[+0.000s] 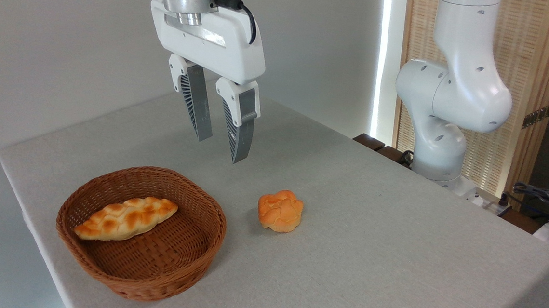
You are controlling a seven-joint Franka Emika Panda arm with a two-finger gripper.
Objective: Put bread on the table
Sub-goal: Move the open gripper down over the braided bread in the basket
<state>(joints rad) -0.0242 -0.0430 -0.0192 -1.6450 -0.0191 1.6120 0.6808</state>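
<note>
The bread (126,218), a long braided loaf, pale golden with toasted brown patches, lies inside the brown wicker basket (190,259) at the front left of the table (368,257). My gripper (221,149) hangs in the air above and behind the basket's right rim, well clear of the loaf. Its two fingers point down and stand open with nothing between them.
A small round orange bun (280,210) sits on the grey cloth top just right of the basket. The arm's white base (444,112) rises at the back right beside a wooden slatted screen. Cables and gear lie at the far right edge.
</note>
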